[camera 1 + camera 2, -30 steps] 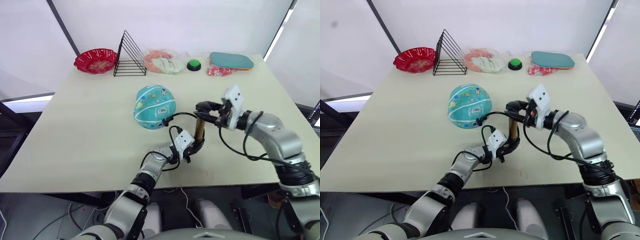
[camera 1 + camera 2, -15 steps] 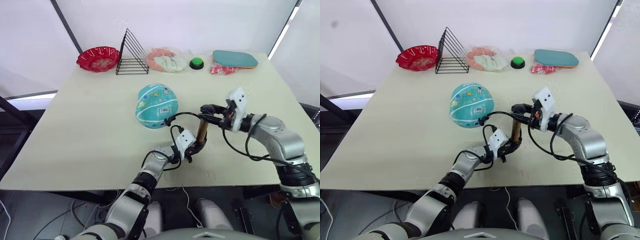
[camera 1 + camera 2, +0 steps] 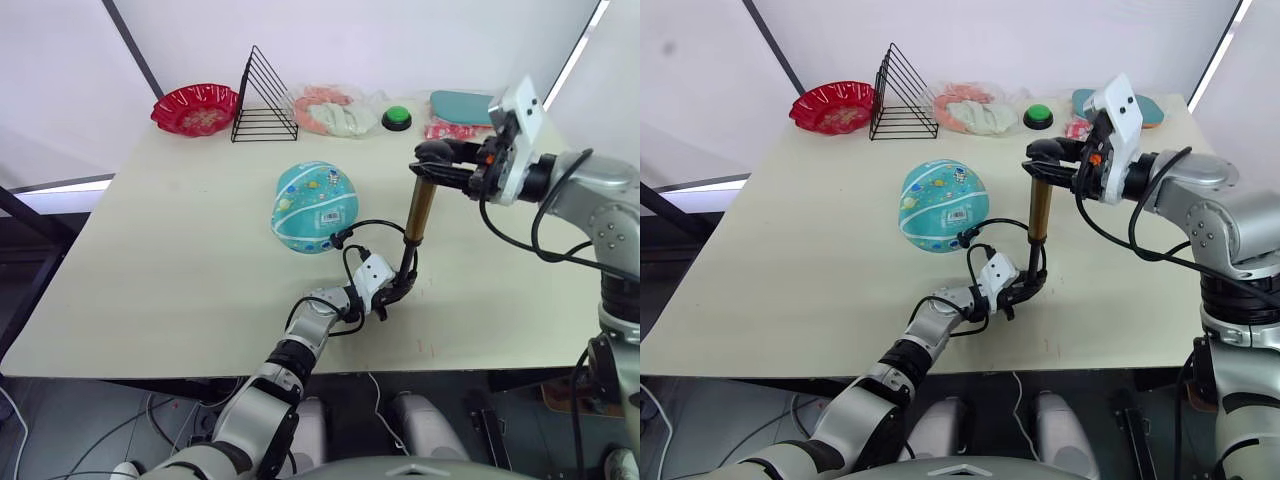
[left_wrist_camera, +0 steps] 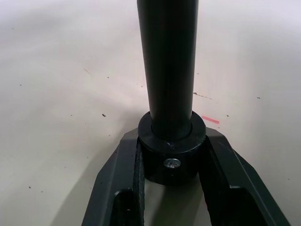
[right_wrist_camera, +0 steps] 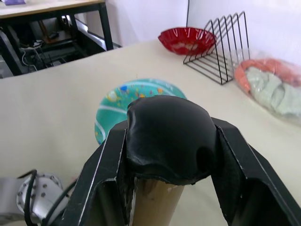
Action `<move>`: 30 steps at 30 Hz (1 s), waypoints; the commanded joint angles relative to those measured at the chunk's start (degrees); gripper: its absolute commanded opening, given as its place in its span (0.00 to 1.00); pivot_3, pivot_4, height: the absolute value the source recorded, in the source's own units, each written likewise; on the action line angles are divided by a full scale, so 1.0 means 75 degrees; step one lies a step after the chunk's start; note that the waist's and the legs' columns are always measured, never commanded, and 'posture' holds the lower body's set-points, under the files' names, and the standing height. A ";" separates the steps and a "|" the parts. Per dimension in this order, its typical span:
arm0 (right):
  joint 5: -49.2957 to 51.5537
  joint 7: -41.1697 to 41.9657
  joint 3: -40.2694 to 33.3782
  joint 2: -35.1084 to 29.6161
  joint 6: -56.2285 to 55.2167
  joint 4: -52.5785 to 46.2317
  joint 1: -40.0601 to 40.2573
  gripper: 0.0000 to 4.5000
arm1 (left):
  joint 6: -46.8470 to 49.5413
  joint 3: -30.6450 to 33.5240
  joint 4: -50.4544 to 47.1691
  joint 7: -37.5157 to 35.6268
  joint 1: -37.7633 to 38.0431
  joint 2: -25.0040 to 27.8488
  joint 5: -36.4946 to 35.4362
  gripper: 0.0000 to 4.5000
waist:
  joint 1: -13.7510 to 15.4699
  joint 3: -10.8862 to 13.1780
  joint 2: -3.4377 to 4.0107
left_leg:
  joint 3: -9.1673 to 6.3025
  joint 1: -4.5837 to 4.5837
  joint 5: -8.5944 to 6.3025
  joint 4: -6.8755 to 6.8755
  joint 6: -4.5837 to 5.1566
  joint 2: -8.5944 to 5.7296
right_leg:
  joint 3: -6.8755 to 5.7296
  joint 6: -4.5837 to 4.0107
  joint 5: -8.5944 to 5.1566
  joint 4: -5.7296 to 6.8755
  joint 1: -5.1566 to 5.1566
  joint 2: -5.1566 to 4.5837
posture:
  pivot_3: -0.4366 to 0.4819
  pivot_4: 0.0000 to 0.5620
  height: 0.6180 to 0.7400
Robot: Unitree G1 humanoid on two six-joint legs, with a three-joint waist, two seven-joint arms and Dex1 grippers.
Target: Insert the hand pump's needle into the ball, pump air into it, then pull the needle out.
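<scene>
Compared with a second ago, the right gripper (image 3: 440, 172) is sitting much higher in the frame, now right of centre in the upper half, and the pump's amber barrel is standing clear above a newly exposed thin dark rod. Spreading across most of the head views is the pale table (image 3: 170, 250), and near its centre the ball (image 3: 314, 207) is resting, teal with white seam lines, small cartoon prints and a white barcode sticker facing the camera. Just right of the ball, the hand pump (image 3: 419, 212) is standing upright: its translucent amber-gold barrel is hanging from the black T-handle, the rod is running down to a black base cap, and a thin black hose is looping from the base toward the ball's lower right side, where the needle is too small to make out. Gripping the handle, the right gripper's two black fingers (image 5: 106, 181) are pressing against both sides of the black grip. Below centre in the frame, the left gripper (image 3: 396, 290) is clamping the pump's black base cap against the table, its fingers (image 4: 123, 183) hugging the cap on either side. Along the top edge of the table are lying a red bowl (image 3: 195, 108), a black wire rack (image 3: 262, 98) and a green button (image 3: 397, 119).
</scene>
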 commanded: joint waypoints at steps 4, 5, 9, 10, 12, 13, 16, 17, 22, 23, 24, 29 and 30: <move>0.0364 -0.0315 -0.0492 -0.0202 0.0273 -0.0438 -0.0425 0.37 | 0.0307 -0.0073 0.0661 0.0079 0.0291 0.0126 0.0207 0.24 | -0.0004 0.0001 -0.0001 | 0.0000 0.0000 0.0000 0.0001 0.0000 0.0000 | 0.0000 0.0000 0.0000 0.0000 0.0000 0.0000 | 0.48 0.27 1.00; 0.0342 -0.0331 -0.0441 -0.0186 0.0246 -0.0453 -0.0307 0.37 | 0.0308 -0.0071 0.0656 0.0083 0.0293 0.0128 0.0207 0.24 | -0.0006 0.0001 -0.0001 | 0.0000 0.0001 0.0000 0.0002 0.0000 0.0000 | 0.0001 0.0000 0.0000 0.0001 0.0000 0.0000 | 0.48 0.27 1.00; 0.0231 -0.0371 -0.0227 0.0015 0.0018 -0.0415 0.0353 0.37 | 0.0317 -0.0070 0.0636 0.0088 0.0308 0.0127 0.0204 0.24 | -0.0002 -0.0004 -0.0010 | -0.0002 0.0002 0.0000 0.0003 0.0000 0.0001 | -0.0002 0.0000 0.0000 0.0001 0.0002 0.0001 | 0.48 0.27 1.00; 0.0140 -0.0358 -0.0077 0.0160 -0.0139 -0.0311 0.0777 0.37 | 0.0317 -0.0076 0.0633 0.0091 0.0319 0.0124 0.0208 0.24 | -0.0003 -0.0007 -0.0012 | -0.0005 0.0004 0.0000 0.0004 0.0000 0.0002 | -0.0004 0.0000 0.0000 0.0001 0.0005 0.0003 | 0.48 0.27 1.00; -0.0359 -0.0217 0.0525 0.0267 -0.0700 -0.0140 0.1654 0.37 | 0.0327 -0.0093 0.0613 0.0094 0.0349 0.0110 0.0218 0.24 | -0.0005 -0.0011 -0.0016 | -0.0002 0.0009 0.0000 0.0005 0.0000 0.0002 | -0.0002 0.0003 0.0001 0.0001 0.0010 0.0003 | 0.48 0.27 1.00; -0.0563 -0.0171 0.0757 0.0379 -0.0990 -0.0045 0.2027 0.37 | 0.0334 -0.0089 0.0607 0.0099 0.0354 0.0103 0.0216 0.24 | -0.0010 -0.0019 -0.0021 | -0.0003 0.0010 0.0000 0.0004 0.0000 0.0002 | -0.0003 0.0002 0.0001 0.0001 0.0013 0.0003 | 0.48 0.27 1.00; -0.0929 -0.0128 0.1099 0.0687 -0.1532 0.0185 0.2634 0.37 | 0.0361 -0.0079 0.0578 0.0105 0.0361 0.0094 0.0224 0.24 | -0.0057 -0.0059 -0.0001 | 0.0006 0.0040 -0.0001 0.0003 0.0001 0.0004 | 0.0005 0.0000 -0.0001 0.0001 0.0036 0.0006 | 0.48 0.27 1.00; -0.1228 -0.0152 0.1456 0.0908 -0.1813 0.0514 0.2924 0.37 | 0.0378 -0.0078 0.0539 0.0108 0.0377 0.0093 0.0222 0.24 | -0.0069 -0.0065 -0.0009 | 0.0011 0.0049 -0.0001 0.0003 0.0001 0.0004 | 0.0010 0.0000 -0.0001 0.0005 0.0038 0.0006 | 0.48 0.27 1.00; -0.2142 0.0090 0.2460 0.1467 -0.2870 0.1501 0.3645 0.37 | 0.0411 -0.0067 0.0510 0.0124 0.0371 0.0103 0.0212 0.24 | -0.0138 -0.0168 -0.0069 | 0.0004 0.0125 -0.0002 -0.0021 -0.0001 0.0020 | 0.0003 -0.0011 -0.0008 0.0007 0.0087 0.0018 | 0.48 0.27 1.00; -0.2297 0.0127 0.2579 0.1541 -0.3053 0.1666 0.3708 0.37 | 0.0416 -0.0066 0.0497 0.0128 0.0378 0.0109 0.0214 0.24 | -0.0149 -0.0192 -0.0081 | 0.0005 0.0127 -0.0002 -0.0030 -0.0001 0.0019 | 0.0004 -0.0013 -0.0009 0.0004 0.0087 0.0017 | 0.48 0.27 1.00; -0.2365 0.0149 0.2581 0.1605 -0.3130 0.1735 0.3718 0.37 | 0.0421 -0.0070 0.0472 0.0121 0.0391 0.0115 0.0216 0.24 | -0.0161 -0.0198 -0.0081 | 0.0005 0.0129 -0.0002 -0.0036 -0.0001 0.0019 | 0.0004 -0.0015 -0.0010 0.0003 0.0088 0.0017 | 0.48 0.27 1.00; -0.2435 0.0319 0.2356 0.1649 -0.3143 0.1680 0.3541 0.37 | 0.0415 -0.0076 0.0428 0.0080 0.0435 0.0151 0.0246 0.24 | -0.0188 -0.0222 -0.0085 | 0.0007 0.0136 -0.0002 -0.0043 -0.0001 0.0018 | 0.0006 -0.0015 -0.0010 0.0002 0.0092 0.0018 | 0.48 0.27 1.00; -0.2462 0.0377 0.2325 0.1603 -0.3156 0.1654 0.3500 0.37 | 0.0410 -0.0075 0.0438 0.0078 0.0436 0.0153 0.0252 0.24 | -0.0190 -0.0223 -0.0082 | 0.0007 0.0137 -0.0002 -0.0044 -0.0001 0.0018 | 0.0006 -0.0015 -0.0010 0.0002 0.0092 0.0018 | 0.48 0.27 1.00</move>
